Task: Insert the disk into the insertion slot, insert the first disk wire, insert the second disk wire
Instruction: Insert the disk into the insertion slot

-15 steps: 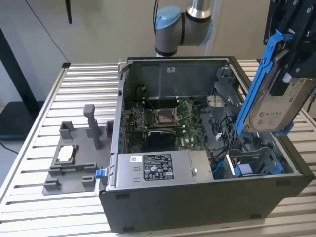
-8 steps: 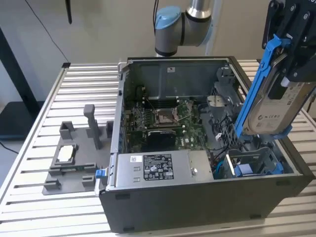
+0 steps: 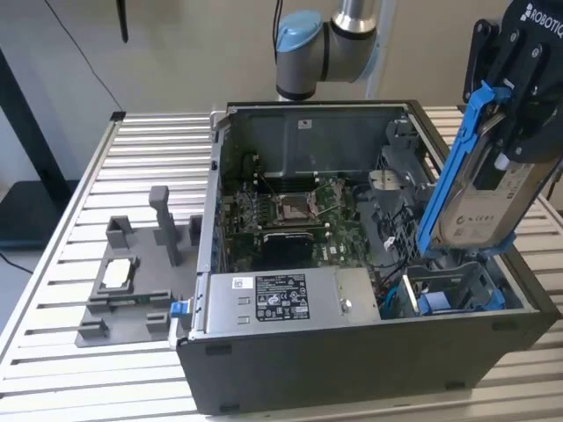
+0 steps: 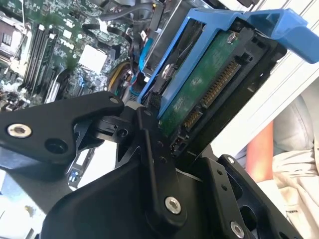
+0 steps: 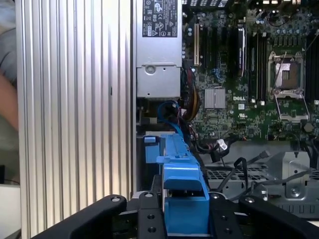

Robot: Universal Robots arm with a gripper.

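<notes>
The disk (image 3: 475, 198) sits in a blue plastic frame (image 3: 453, 163) and is clamped in the tool (image 3: 503, 132), whose fingers are closed on its upper part. It hangs tilted, not upright, with the upper end in the tool and the lower end pointing down into the computer case (image 3: 352, 369). In the second wrist view the green board (image 4: 207, 84) on one face of the disk shows, with its row of connector pins.

Directly under the tool is the insertion slot (image 3: 453, 292), a dark grey bay with blue tabs. The lower edge of the disk is just above it, and I cannot tell if they touch. Beside the slot, further from the tool, lies a silver box (image 3: 281, 299) with a label, and beyond it the motherboard (image 3: 290, 215). In the first wrist view blue cables (image 5: 172, 103) curl next to this box.

The case stands on a ribbed metal table (image 3: 132, 149). Well apart from the tool, a grey holder (image 3: 132, 281) lies on it.
</notes>
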